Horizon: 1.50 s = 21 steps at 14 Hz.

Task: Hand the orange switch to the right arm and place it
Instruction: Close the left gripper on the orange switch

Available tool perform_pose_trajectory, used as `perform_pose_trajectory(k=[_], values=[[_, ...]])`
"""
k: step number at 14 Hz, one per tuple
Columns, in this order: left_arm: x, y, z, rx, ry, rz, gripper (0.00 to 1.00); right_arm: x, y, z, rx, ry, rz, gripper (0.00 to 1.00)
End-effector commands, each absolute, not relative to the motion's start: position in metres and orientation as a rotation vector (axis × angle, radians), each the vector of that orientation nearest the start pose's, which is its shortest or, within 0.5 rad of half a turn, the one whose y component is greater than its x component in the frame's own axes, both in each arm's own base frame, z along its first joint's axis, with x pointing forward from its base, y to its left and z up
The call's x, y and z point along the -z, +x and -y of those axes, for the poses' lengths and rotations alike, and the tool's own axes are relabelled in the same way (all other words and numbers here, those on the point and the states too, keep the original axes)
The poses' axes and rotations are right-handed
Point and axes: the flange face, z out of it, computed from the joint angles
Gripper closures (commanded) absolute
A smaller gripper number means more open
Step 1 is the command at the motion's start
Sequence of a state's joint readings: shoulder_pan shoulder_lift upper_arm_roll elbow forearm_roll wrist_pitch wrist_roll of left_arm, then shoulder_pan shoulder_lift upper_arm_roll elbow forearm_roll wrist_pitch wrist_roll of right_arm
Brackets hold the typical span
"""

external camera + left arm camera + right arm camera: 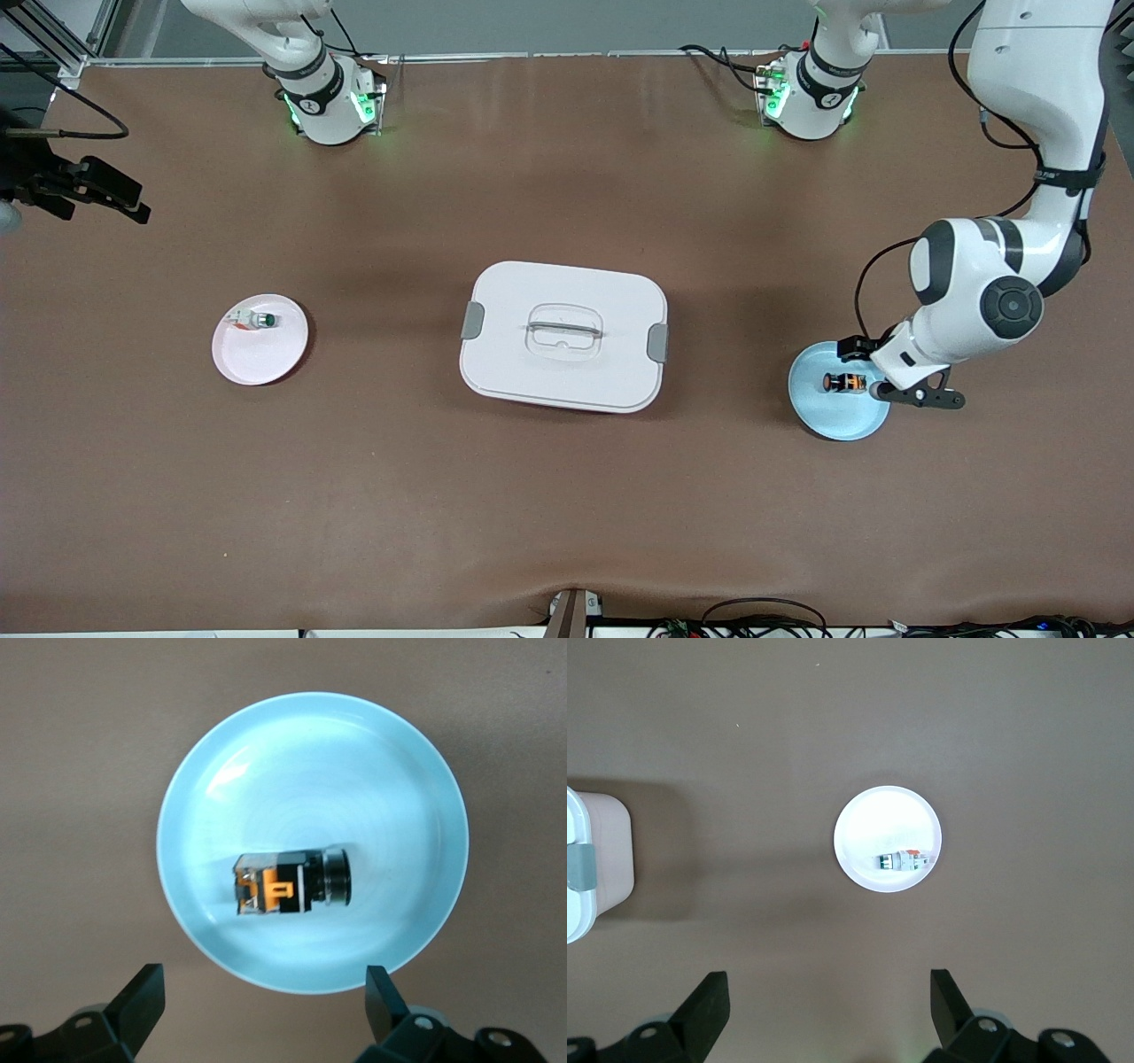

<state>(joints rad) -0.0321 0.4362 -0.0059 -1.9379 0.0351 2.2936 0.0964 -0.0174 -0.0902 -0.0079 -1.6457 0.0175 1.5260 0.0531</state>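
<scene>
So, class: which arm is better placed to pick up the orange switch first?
The left. Its open left gripper hangs right over the blue plate holding the orange switch; the right gripper, also open, waits high above the pink plate.

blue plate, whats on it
The orange switch lies on its side on the blue plate, nothing else. The plate under the switch is uncovered.

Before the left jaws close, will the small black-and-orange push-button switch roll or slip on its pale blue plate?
The black-and-orange push-button switch lies on its side; its boxy body probably resists rolling. The glossy pale blue plate may let it skid if nudged. It looks rigid and likely light, so a centred pinch should hold.
</scene>
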Motion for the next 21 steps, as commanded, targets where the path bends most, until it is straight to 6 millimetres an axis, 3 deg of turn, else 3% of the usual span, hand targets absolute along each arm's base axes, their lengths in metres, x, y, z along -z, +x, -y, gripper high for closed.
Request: perform_pose_trajectory(k=[1,7,14,21], values=[[-0.242,0.623,0.027,-0.102,-3.095,-0.290,0.00,-0.636,0.515,0.014,-0.043,-3.128,-0.117,0.00],[-0.211,0.630,0.039,-0.051,-3.094,-0.324,0.00,-0.635,0.515,0.014,-0.046,-3.128,-0.117,0.00],[-0.180,0.632,0.036,-0.013,-3.097,-0.318,0.00,-0.635,0.515,0.014,-0.048,-3.128,-0.117,0.00],[-0.175,0.630,0.033,-0.020,-3.098,-0.312,0.00,-0.635,0.515,0.014,-0.048,-3.126,-0.117,0.00]])
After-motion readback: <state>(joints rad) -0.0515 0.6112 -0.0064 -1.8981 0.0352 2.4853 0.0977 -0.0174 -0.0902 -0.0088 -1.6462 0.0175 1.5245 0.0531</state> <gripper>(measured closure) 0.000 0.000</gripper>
